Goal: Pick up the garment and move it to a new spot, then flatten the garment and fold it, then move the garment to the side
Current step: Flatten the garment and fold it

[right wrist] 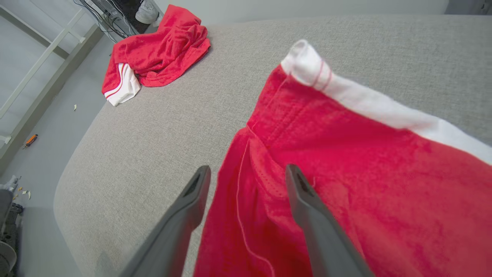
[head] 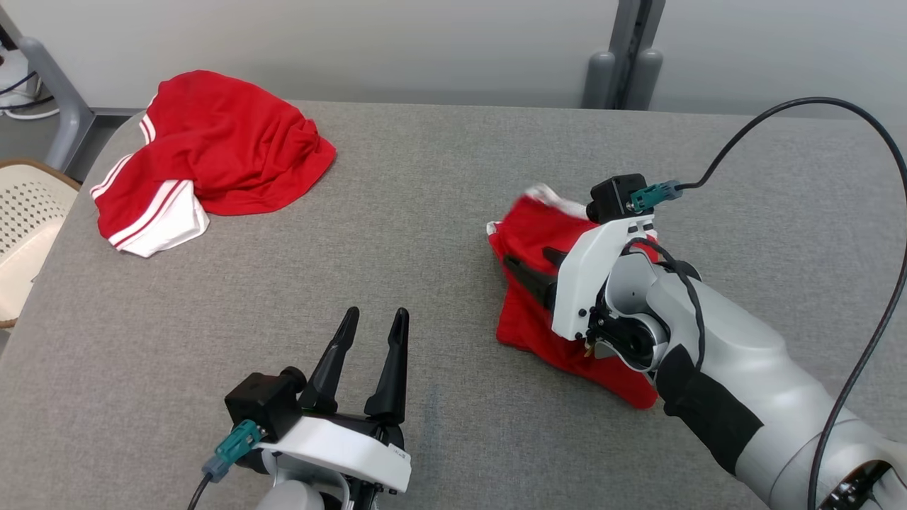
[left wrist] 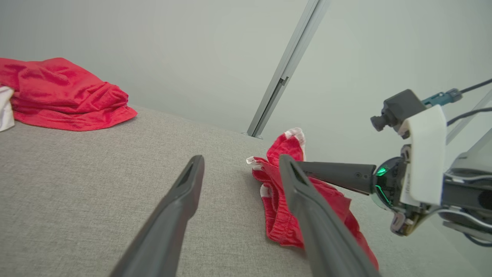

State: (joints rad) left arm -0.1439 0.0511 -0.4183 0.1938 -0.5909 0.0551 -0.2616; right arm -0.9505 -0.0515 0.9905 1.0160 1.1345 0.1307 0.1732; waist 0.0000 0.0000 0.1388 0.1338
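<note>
A small red garment with a white band (head: 528,322) lies crumpled on the grey table, right of centre. My right gripper (head: 526,255) hangs over its left part with its fingers spread; it is open. In the right wrist view the right gripper (right wrist: 248,169) straddles a red fold of the garment (right wrist: 346,161) without pinching it. My left gripper (head: 377,312) is open above bare table near the front edge, well left of the garment. The left wrist view has the left gripper (left wrist: 241,157) with the garment (left wrist: 278,215) just beyond its right finger.
A second, larger red garment with white stripes (head: 212,149) is heaped at the table's back left corner. A cream perforated chair (head: 28,212) stands off the table's left edge. A black cable (head: 850,212) arcs over the right arm. A wall runs behind the table (head: 425,212).
</note>
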